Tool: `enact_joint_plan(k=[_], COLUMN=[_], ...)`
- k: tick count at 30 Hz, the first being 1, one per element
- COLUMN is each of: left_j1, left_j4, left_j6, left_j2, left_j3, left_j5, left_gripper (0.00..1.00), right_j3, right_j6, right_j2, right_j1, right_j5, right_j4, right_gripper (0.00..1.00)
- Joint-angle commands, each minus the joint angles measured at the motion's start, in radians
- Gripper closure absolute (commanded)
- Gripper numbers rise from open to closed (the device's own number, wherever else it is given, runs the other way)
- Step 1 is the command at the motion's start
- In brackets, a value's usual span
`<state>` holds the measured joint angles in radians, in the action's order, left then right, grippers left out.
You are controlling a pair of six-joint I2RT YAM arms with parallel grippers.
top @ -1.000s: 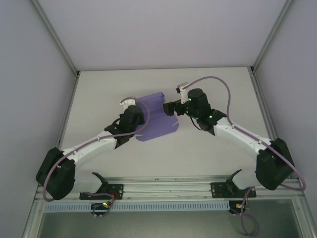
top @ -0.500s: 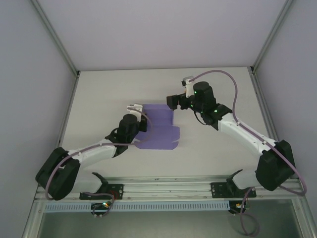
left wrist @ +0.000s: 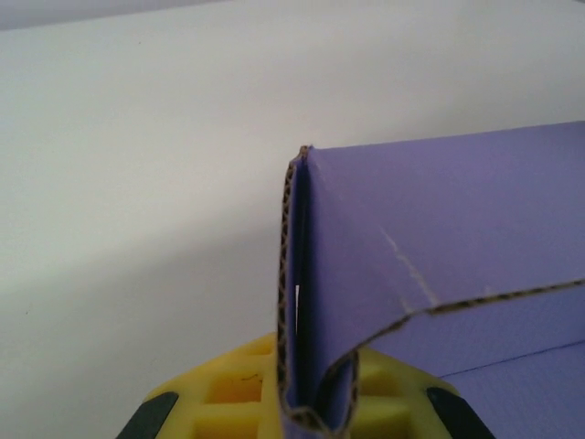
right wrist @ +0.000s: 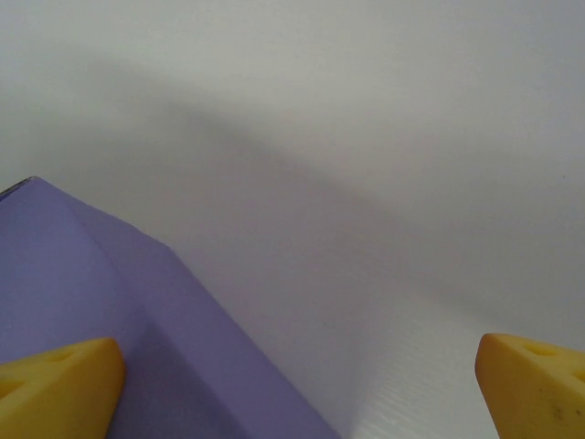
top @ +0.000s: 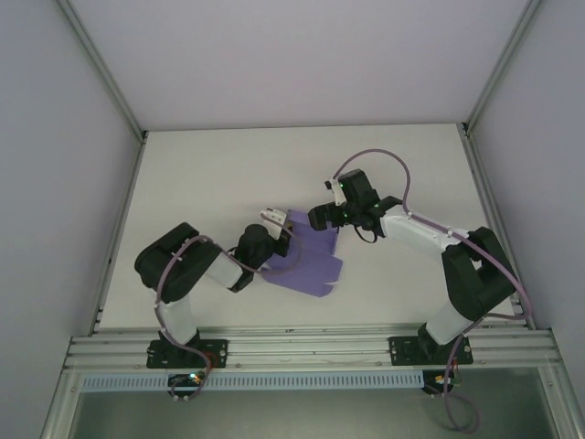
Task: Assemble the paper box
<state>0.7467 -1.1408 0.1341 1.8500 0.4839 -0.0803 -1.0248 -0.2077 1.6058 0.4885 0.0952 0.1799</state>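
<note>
White-walled cell with a bare white tabletop (top: 201, 174), aluminium rails along the edges. Count: 1 paper box (top: 315, 265), 2 arms, 2 grippers.

- Paper box: purple card, partly folded and not closed up. It sits near tabletop centre, slightly toward 6 o'clock. One panel lies flat, and a flap at its 9–10 o'clock side is raised.
- Left gripper (top: 274, 221): at the box's 10 o'clock corner, clenched on the raised flap. In the left wrist view the yellow fingers (left wrist: 228, 407) pinch a doubled-over fold of the card standing upright between them. The brown corrugated cut edge is visible along the fold.
- Right gripper (top: 320, 217): at the box's 12 o'clock edge, released. In the right wrist view the two yellow fingertips (right wrist: 64, 380) are spread wide. A purple corner of the card lies next to the 8 o'clock fingertip, with white tabletop across the rest of the gap. Cannot tell whether that fingertip touches the card.
</note>
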Motion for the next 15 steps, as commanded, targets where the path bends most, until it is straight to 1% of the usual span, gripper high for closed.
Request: enact_joint_plan(k=[1, 3, 4, 7, 9, 13, 15], left_j1=[0.004, 0.004, 0.005, 0.005, 0.007, 0.011, 0.013], left_j4=[-0.129, -0.132, -0.131, -0.132, -0.129, -0.130, -0.128], left_j6=[-0.037, -0.038, -0.041, -0.040, -0.037, -0.033, -0.036], left_j2=[0.035, 0.041, 0.041, 0.040, 0.038, 0.038, 0.036], left_j3=[-0.013, -0.020, -0.023, -0.034, -0.040, -0.042, -0.039], left_j5=[0.036, 0.032, 0.029, 0.026, 0.021, 0.021, 0.022], left_gripper=[1.00, 1.00, 0.98, 0.92, 0.85, 0.80, 0.79], right_j3=[0.010, 0.005, 0.001, 0.001, 0.010, 0.038, 0.052], right_j6=[0.021, 0.026, 0.026, 0.021, 0.014, 0.001, -0.004], right_j2=[0.025, 0.045, 0.056, 0.083, 0.093, 0.106, 0.109], right_j1=[-0.002, -0.002, -0.002, -0.002, -0.002, -0.002, -0.001], right_j5=[-0.067, -0.066, -0.066, -0.063, -0.055, -0.051, -0.055], right_j4=[0.020, 0.023, 0.034, 0.038, 0.038, 0.049, 0.053], right_gripper=[0.00, 0.00, 0.00, 0.00, 0.01, 0.00, 0.00])
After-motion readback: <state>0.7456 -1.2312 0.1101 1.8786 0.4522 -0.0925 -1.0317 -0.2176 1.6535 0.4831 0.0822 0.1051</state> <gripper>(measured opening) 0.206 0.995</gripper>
